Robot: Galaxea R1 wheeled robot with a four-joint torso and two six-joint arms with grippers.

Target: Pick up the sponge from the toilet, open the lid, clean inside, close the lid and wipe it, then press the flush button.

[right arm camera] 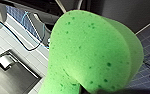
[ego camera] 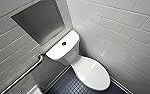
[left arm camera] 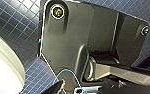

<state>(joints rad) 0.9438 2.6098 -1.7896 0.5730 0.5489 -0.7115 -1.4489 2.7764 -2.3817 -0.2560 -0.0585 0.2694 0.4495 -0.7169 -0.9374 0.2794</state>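
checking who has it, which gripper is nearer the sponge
Right gripper: the sponge sits in it, apparently held. Left gripper hangs over floor tiles beside the toilet.

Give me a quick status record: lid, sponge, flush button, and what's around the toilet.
lid: down, closed over the bowl, nothing lying on it
sponge: bright green, off the toilet, close in front of the right wrist camera, apparently gripped by the right hand
flush button: small, dark, in the middle of the white tank top, uncovered
grab bar: metal, on the wall beside the tank
floor: dark blue small tiles
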